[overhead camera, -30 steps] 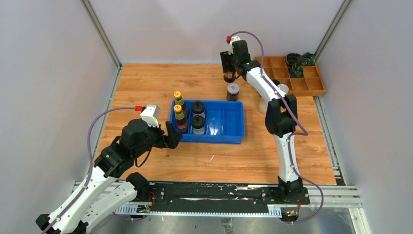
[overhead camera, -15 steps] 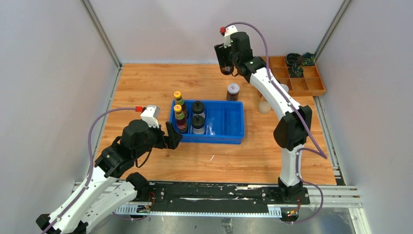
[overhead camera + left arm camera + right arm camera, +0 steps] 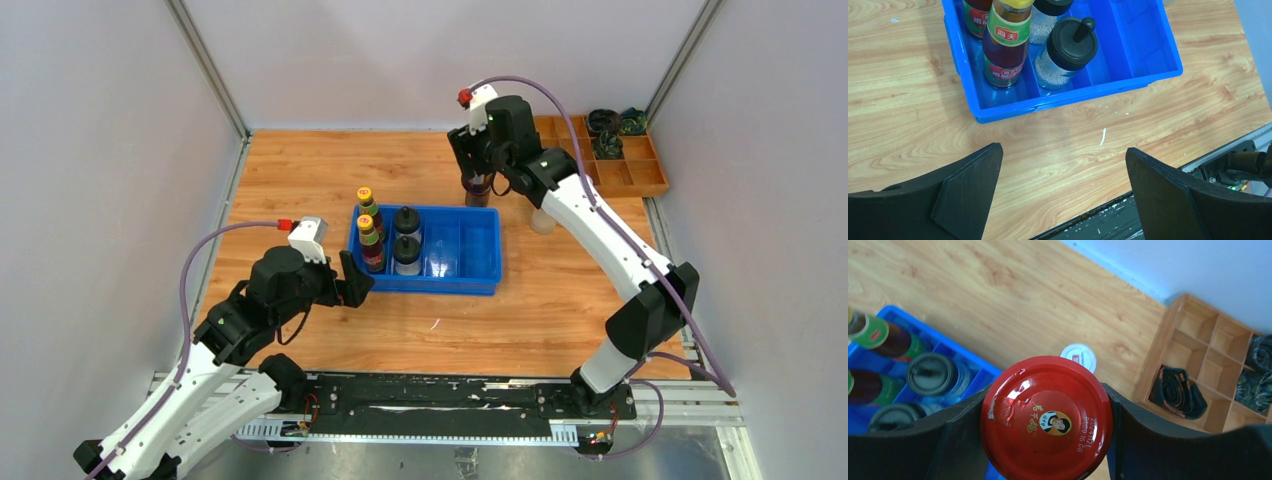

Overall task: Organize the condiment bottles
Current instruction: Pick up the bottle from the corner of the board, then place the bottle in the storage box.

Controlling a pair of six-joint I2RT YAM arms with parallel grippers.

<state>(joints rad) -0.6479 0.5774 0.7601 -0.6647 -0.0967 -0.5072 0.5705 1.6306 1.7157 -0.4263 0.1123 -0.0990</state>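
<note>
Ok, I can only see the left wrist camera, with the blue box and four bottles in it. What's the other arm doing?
Observer: The right fingers are shut on a red-lidded jar.
Operator: Wow! Where is it holding it?
Observer: In the top camera it is by the far right corner of the blue bin, not inside it.
Operator: Are any more jars outside the box?
Observer: Yes, the right wrist camera shows a white-topped jar standing on the table just outside the bin.
</note>
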